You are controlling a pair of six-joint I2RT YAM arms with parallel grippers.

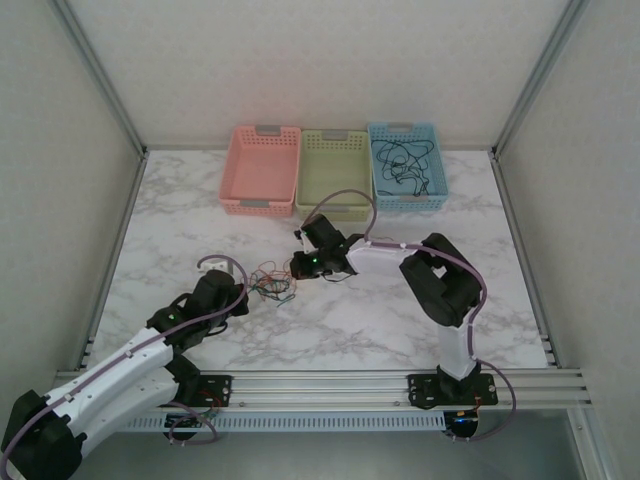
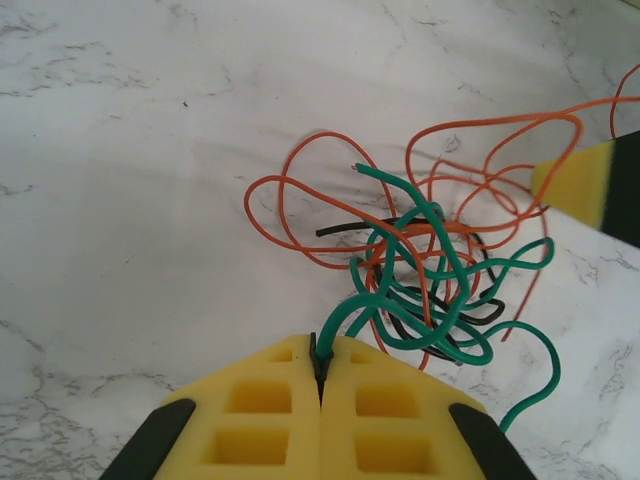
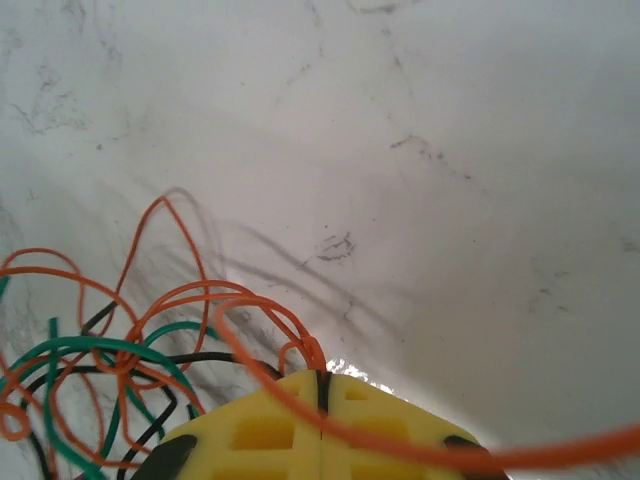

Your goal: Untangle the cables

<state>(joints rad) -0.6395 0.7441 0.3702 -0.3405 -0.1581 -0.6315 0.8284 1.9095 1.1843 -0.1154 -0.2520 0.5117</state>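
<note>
**Top view.** The marble table (image 1: pixel 400 335) carries the cables (image 1: pixel 272 281), a small loose tangle at mid-table between the two grippers. The left gripper (image 1: pixel 243 292) meets the tangle's left edge. The right gripper (image 1: pixel 300 266) meets its right edge, just beside and slightly behind it. At this scale the jaws and single strands cannot be told apart. Along the far edge stand a pink basket (image 1: pixel 262 205), a green basket (image 1: pixel 333 211) and a blue basket (image 1: pixel 410 200), well apart from the tangle. The blue one holds black wires (image 1: pixel 400 160).

**Left wrist view.** The yellow pads of the left gripper (image 2: pixel 320 368) are pressed together, with a green wire (image 2: pixel 440 250) clamped in their seam. From the pinch this wire rises into the tangle, which lies just ahead and to the right on the table. There it knots with orange wire (image 2: pixel 300 195) and a black wire (image 2: pixel 345 230). Orange loops spread farthest, to the left and the upper right. A yellow pad (image 2: pixel 585 185) of the right gripper stands at the tangle's upper right edge.

**Right wrist view.** The pads of the right gripper (image 3: pixel 322 388) are closed with no gap. An orange loop (image 3: pixel 250 300) runs down to the top of their seam and appears to be pinched there, though the contact is blurred. The rest of the tangle, orange, green (image 3: pixel 90 345) and black, lies to the lower left, touching the gripper. One orange strand crosses close in front of the pads.
</note>
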